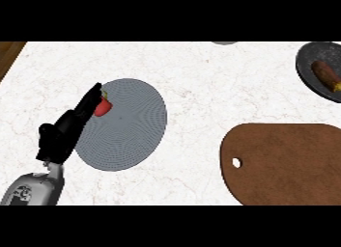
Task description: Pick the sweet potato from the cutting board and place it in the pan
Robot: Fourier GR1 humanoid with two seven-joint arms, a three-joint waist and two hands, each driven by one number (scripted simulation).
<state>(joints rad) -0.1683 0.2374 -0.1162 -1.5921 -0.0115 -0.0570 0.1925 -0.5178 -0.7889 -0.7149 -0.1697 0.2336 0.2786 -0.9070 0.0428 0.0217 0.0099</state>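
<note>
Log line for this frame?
sweet potato: in pan | cutting board: nothing on it | left hand: open, at left rim of grey plate, by red object | right hand: out of view

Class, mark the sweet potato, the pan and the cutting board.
sweet potato (pixel 328 75): head view, middle of its body.
pan (pixel 307 65): head view, bare floor left of the sweet potato.
cutting board (pixel 294 166): head view, middle of its top.
</note>
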